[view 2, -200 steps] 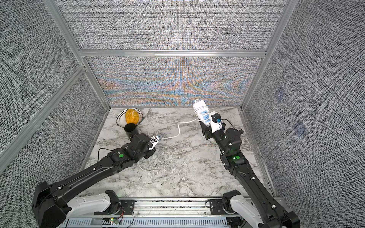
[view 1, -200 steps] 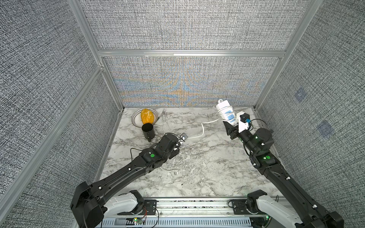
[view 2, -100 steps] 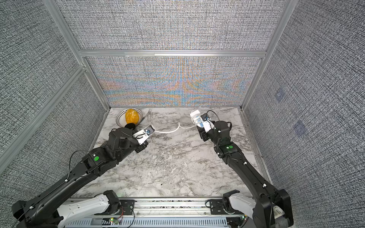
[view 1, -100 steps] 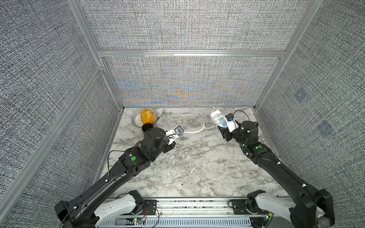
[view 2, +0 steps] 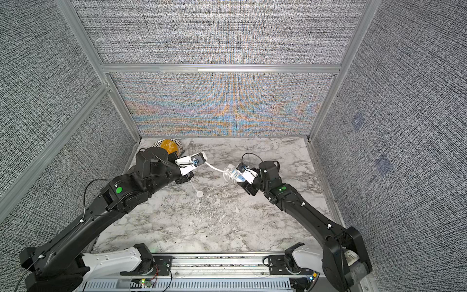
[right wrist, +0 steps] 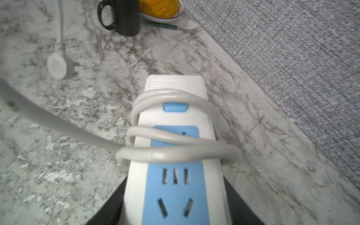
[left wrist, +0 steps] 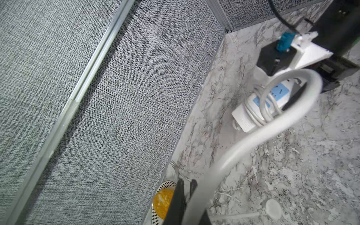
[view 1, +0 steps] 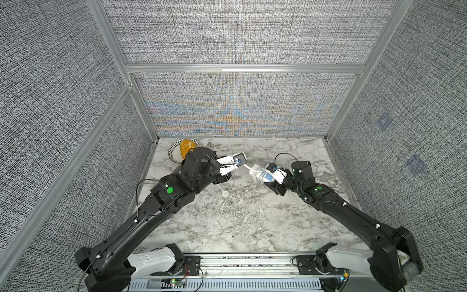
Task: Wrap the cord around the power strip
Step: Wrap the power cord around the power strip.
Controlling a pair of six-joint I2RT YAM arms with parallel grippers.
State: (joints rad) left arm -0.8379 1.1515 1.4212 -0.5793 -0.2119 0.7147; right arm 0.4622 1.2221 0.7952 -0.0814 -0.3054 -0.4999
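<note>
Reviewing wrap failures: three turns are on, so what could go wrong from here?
1. The cord loops look slack, and the outermost sits near the free end of the strip; it may slip off.
2. The plug hangs loose past the left pincer; it could snag the mug on the next swing.

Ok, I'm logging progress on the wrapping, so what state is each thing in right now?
left gripper: shut on the cord.
right gripper: shut on the power strip.
power strip: three cord loops round it.
cord: partly wrapped, the rest runs to the left gripper.
plug: hanging from the left gripper.
mug: upright.
fork: lying flat.
bowl: holds something orange.
</note>
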